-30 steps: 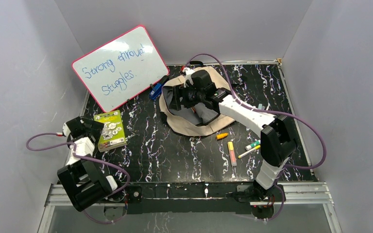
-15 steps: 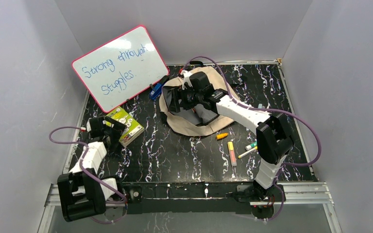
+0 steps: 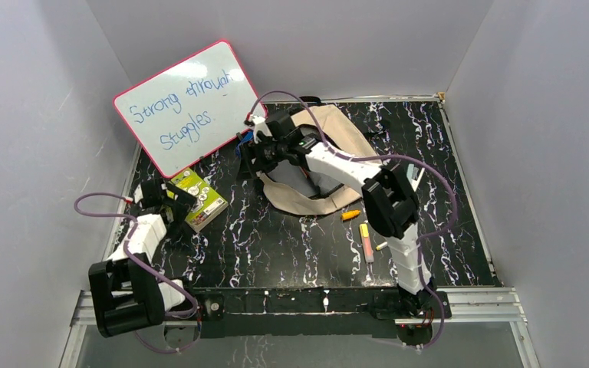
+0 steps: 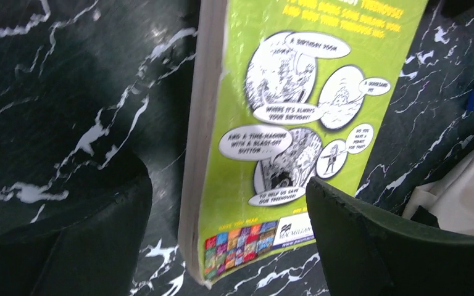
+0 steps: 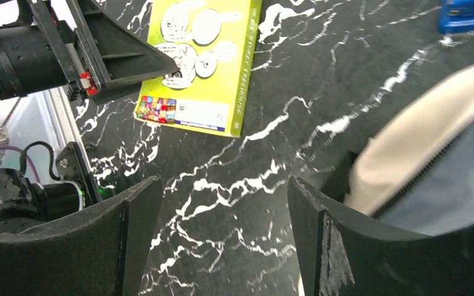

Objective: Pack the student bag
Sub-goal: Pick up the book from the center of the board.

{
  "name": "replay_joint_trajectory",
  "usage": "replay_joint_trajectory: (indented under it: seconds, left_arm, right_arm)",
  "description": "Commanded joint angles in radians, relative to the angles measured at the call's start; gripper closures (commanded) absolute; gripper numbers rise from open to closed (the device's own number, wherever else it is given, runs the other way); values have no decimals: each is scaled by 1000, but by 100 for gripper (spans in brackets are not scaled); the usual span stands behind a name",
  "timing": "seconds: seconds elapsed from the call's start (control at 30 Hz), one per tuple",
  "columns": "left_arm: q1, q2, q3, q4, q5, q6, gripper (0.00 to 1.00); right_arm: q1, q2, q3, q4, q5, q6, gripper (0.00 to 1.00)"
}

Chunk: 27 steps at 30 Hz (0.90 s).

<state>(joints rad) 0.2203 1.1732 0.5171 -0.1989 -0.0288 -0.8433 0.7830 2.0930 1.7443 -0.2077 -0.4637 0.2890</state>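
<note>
The student bag (image 3: 301, 202), beige with a grey lining, lies open at the back middle of the table. My right gripper (image 3: 249, 156) hangs open just off the bag's left edge; in the right wrist view only bare table shows between its jaws (image 5: 222, 240), with the bag's beige rim (image 5: 432, 129) beside the right finger. A green paperback book (image 3: 201, 201) lies flat at the left. My left gripper (image 3: 173, 201) is open at the book's near end; the book (image 4: 296, 123) lies between its wide jaws (image 4: 228, 246) without being squeezed.
A pink-framed whiteboard (image 3: 188, 107) leans on the back left wall. A blue object (image 5: 469, 15) lies by the bag's left side. An orange piece (image 3: 350, 215) and a highlighter (image 3: 366, 241) lie in front of the bag. The black marble table (image 3: 276, 238) has walls on three sides.
The right arm swung left from over the bag's opening to its left edge. The left gripper moved sideways onto the book, which turned and slid a little to the right.
</note>
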Motion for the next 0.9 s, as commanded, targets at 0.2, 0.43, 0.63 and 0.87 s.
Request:
replay_joint_trajectory:
  seconds: [0.2, 0.43, 0.63, 0.87]
  left_arm:
    - [4, 132, 77, 61, 65, 53, 15]
    - [4, 158, 90, 63, 86, 78, 30]
    - [4, 185, 99, 70, 127, 96, 32]
    - [2, 246, 116, 83, 232, 123, 33]
  right_arm:
    - [24, 326, 361, -61, -76, 92, 25]
    - [38, 409, 405, -13, -118, 149, 29]
    - [52, 472, 448, 26, -146, 204, 35]
    - [74, 515, 457, 25, -97, 197, 44]
